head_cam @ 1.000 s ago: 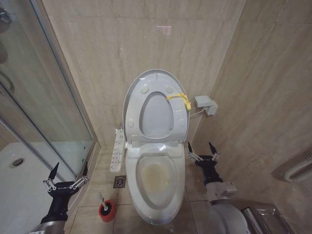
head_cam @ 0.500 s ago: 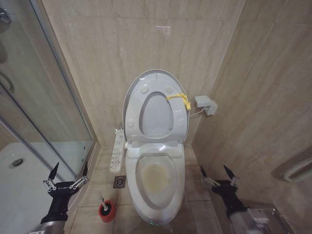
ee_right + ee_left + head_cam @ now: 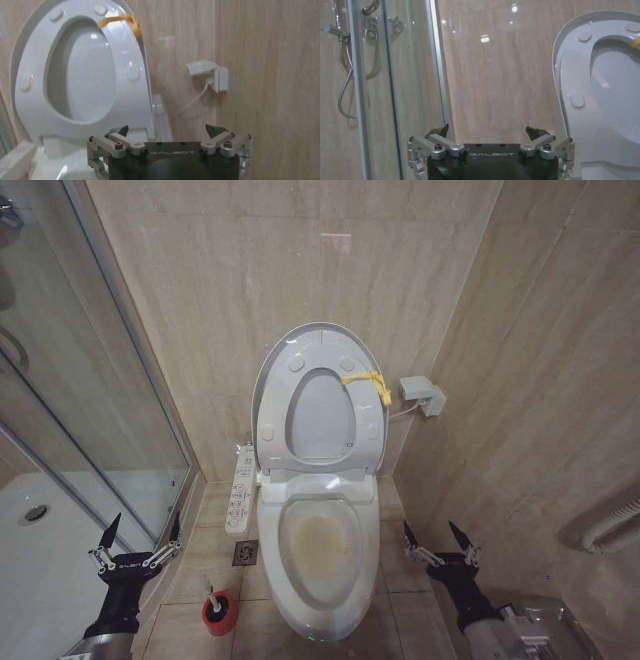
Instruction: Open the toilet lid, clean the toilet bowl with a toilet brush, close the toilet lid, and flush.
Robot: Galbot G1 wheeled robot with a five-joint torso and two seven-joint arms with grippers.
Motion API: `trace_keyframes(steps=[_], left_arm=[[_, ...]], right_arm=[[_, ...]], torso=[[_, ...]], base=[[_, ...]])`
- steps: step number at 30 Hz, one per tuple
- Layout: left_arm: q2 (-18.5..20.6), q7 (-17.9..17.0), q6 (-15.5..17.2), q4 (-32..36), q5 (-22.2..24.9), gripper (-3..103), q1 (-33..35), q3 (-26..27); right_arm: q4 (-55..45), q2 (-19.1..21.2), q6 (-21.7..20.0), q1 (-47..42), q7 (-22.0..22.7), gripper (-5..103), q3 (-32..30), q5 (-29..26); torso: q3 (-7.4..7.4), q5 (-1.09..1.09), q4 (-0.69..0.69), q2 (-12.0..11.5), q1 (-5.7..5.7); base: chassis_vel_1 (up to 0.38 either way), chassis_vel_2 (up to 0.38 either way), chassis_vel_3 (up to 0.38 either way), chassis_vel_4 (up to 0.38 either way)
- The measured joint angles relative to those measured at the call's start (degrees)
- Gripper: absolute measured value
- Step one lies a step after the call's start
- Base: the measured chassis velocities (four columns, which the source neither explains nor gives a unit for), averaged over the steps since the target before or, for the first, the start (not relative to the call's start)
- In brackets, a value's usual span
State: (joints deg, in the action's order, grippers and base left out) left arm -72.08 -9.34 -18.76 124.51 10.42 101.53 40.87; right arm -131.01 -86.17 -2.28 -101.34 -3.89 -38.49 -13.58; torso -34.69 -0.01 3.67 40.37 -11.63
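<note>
The toilet lid point(image 3: 322, 333) stands upright against the back wall, and the seat ring point(image 3: 273, 420) with its yellow strap point(image 3: 365, 382) is raised against it. Below lies the toilet bowl point(image 3: 320, 542), stained brownish-yellow inside. The toilet brush point(image 3: 209, 588) stands in a red holder point(image 3: 220, 616) on the floor left of the bowl. My left gripper point(image 3: 135, 540) hovers open left of the brush. My right gripper point(image 3: 440, 538) is open and empty, right of the bowl. The wrist views show the left gripper point(image 3: 490, 132) and right gripper point(image 3: 170, 131) facing the raised lid point(image 3: 562, 52) point(image 3: 25, 33).
A glass shower enclosure point(image 3: 90, 400) and white shower tray point(image 3: 40, 530) fill the left side. A control panel point(image 3: 240, 490) hangs beside the bowl, above a floor drain point(image 3: 246, 553). A wall box point(image 3: 420, 392) and a metal bin point(image 3: 545, 625) sit to the right.
My right gripper has drawn back from beside the bowl's rim, lower and to the right. The left arm, lid and brush have not moved.
</note>
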Motion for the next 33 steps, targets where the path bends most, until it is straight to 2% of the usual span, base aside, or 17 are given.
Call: trace_keyframes(steps=[7,16,33], left_arm=[[0.0,0.0,0.0,0.0,0.0,100,0.0,0.0],[0.0,0.0,0.0,0.0,0.0,100,0.0,0.0],[0.0,0.0,0.0,0.0,0.0,100,0.0,0.0]], right_arm=[[3.4,0.1,-0.2,6.3,0.3,100,0.7,-0.9],[8.6,2.8,0.9,13.7,0.0,100,0.0,-3.0],[11.4,6.3,3.5,16.6,0.4,100,-1.3,-5.8]], torso=[[0.0,0.01,-0.01,0.0,0.0],[0.0,0.01,0.0,0.0,0.0],[0.0,0.02,0.0,0.0,0.0]], base=[[0.0,0.0,0.0,0.0],[0.0,0.0,0.0,0.0],[0.0,0.0,0.0,0.0]])
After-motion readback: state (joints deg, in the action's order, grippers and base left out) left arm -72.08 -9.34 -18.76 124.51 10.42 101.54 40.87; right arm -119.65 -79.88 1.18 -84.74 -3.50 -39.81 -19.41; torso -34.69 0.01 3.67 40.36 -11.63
